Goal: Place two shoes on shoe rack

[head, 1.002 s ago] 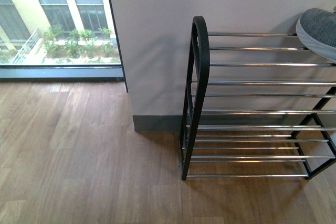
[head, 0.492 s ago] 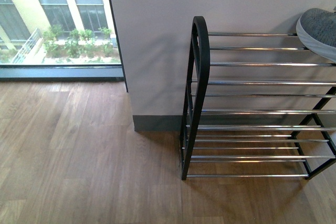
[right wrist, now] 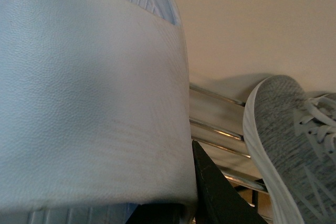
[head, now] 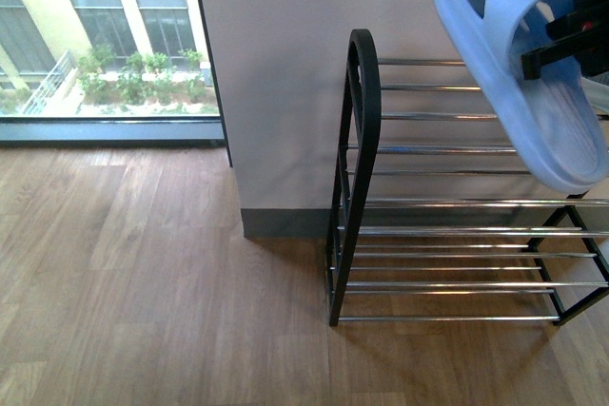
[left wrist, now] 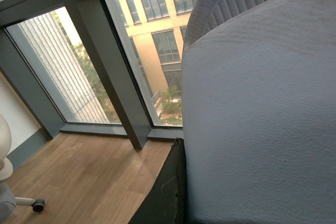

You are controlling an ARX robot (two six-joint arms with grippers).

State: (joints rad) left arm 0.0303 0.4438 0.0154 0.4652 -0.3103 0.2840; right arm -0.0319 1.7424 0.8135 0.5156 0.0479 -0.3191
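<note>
A light-blue slide (head: 519,64) hangs tilted in front of the upper tiers of the shoe rack (head: 362,168), at the top right of the front view. My right gripper (head: 563,40) is shut on its strap. In the right wrist view that slide (right wrist: 89,93) fills the picture beside one black finger (right wrist: 215,195). Past it, a grey knit sneaker (right wrist: 294,140) rests on the rack's chrome bars (right wrist: 215,129). In the left wrist view my left gripper (left wrist: 184,203) is shut on another light-blue slide (left wrist: 257,119), away from the rack. The left arm is out of the front view.
The rack stands against a white wall (head: 285,45) with a grey baseboard (head: 285,223), on a wooden floor (head: 143,292). A large window (head: 105,35) lies to the left. A window pillar (left wrist: 113,77) and an office chair's wheel (left wrist: 37,204) show in the left wrist view.
The right gripper has come into the front view at the top right with the slide, which now covers the grey sneaker seen earlier on the top tier.
</note>
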